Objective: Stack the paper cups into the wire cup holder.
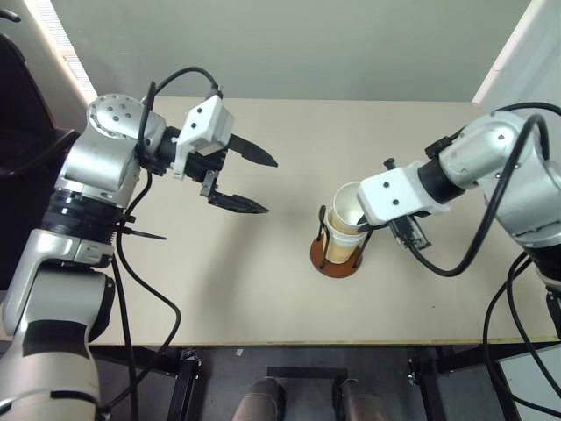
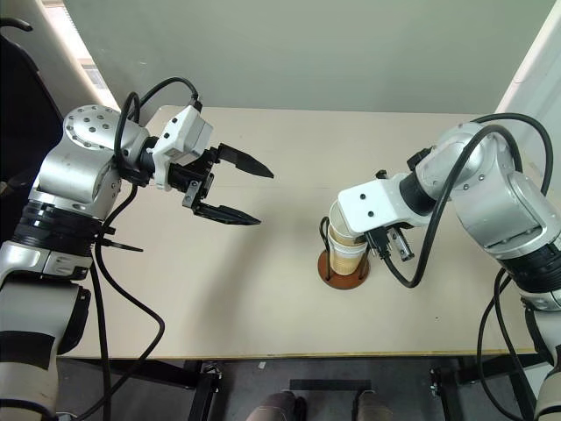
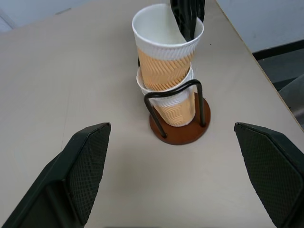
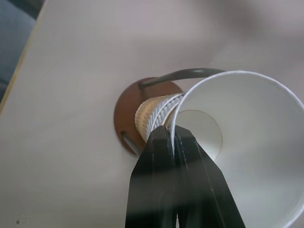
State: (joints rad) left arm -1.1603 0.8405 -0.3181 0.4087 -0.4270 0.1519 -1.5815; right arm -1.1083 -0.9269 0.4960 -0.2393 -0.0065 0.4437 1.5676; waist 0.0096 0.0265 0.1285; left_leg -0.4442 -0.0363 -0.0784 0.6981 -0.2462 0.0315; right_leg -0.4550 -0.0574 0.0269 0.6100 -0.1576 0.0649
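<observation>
The wire cup holder (image 3: 183,135), a reddish-brown disc with black wire loops (image 3: 173,88), stands on the table right of centre. A paper cup (image 3: 173,108) with a yellow-tan wall sits upright in it. A second paper cup (image 3: 166,52) rests tilted in the lower one, its white inside (image 4: 247,133) showing. My right gripper (image 4: 173,135) is shut on this upper cup's rim, one finger inside the wall and one outside. Left of the holder and above the table, my left gripper (image 1: 271,186) is open and holds nothing, pointing toward the holder.
The beige table (image 1: 219,289) has its front edge close below the holder and its right edge a little past my right arm. A dark chair (image 1: 17,132) stands off the table's left side. Black cables hang from both arms.
</observation>
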